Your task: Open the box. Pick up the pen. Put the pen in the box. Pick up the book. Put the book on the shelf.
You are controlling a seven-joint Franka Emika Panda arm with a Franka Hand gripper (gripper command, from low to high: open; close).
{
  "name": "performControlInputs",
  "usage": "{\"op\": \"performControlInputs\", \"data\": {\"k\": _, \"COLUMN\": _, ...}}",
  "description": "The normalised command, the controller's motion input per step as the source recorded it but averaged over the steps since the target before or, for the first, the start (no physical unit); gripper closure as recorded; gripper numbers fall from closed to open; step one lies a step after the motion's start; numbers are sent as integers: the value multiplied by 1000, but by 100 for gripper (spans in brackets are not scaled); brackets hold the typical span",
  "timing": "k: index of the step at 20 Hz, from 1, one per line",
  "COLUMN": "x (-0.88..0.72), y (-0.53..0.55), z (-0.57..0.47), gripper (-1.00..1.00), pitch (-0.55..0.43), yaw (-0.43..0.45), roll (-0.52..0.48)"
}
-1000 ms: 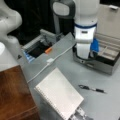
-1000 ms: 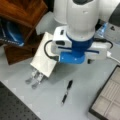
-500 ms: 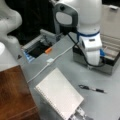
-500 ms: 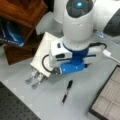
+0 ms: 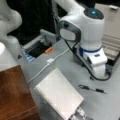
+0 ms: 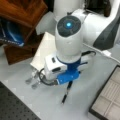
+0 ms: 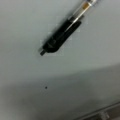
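Ok, grey table (image 5: 75,67) fills both front views, white Panda arm (image 5: 85,30) leaning over its middle. Shelf (image 5: 12,95), reddish-brown wood, sits at 8 o'clock in a front view. Box (image 5: 112,47) at 3 o'clock is already open, lid stood up behind it; beige compartmented inside shows at 4 o'clock in a front view (image 6: 107,100). Book (image 5: 58,96), white w/ dotted cover, lies flat on table at 6 o'clock, just beside the shelf, not on it. Black tray (image 5: 37,51) at 10 o'clock, w/ a white cable (image 5: 47,65) running between it and the book. Gripper (image 5: 99,73) hangs low over the table, nearest the pen, at the pen's 12 o'clock; jaws open. Pen (image 5: 92,88) lies on bare table at the book's 3 o'clock, outside the box; wrist view has it at 1 o'clock (image 7: 65,32), slanted, nothing touching it.
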Motion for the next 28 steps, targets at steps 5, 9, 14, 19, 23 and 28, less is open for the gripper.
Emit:
{"op": "performControlInputs", "data": {"k": 5, "x": 333, "y": -33, "z": -22, "gripper": -100, "pitch": 183, "yaw": 173, "roll": -106}}
{"op": "performControlInputs", "data": {"k": 9, "x": 388, "y": 8, "z": -130, "gripper": -100, "pitch": 121, "yaw": 85, "roll": -108}}
{"op": "performControlInputs", "data": {"k": 14, "x": 351, "y": 12, "z": -147, "gripper": -100, "pitch": 115, "yaw": 32, "roll": -117}}
{"op": "performControlInputs", "data": {"k": 19, "x": 280, "y": 27, "z": -91, "gripper": -100, "pitch": 67, "yaw": -19, "roll": -139}}
{"op": "performControlInputs", "data": {"k": 23, "x": 286, "y": -2, "z": -76, "gripper": -100, "pitch": 31, "yaw": -5, "roll": -115}}
{"op": "performControlInputs", "data": {"k": 28, "x": 325, "y": -45, "z": -144, "gripper": -100, "pitch": 29, "yaw": -28, "roll": -122}}
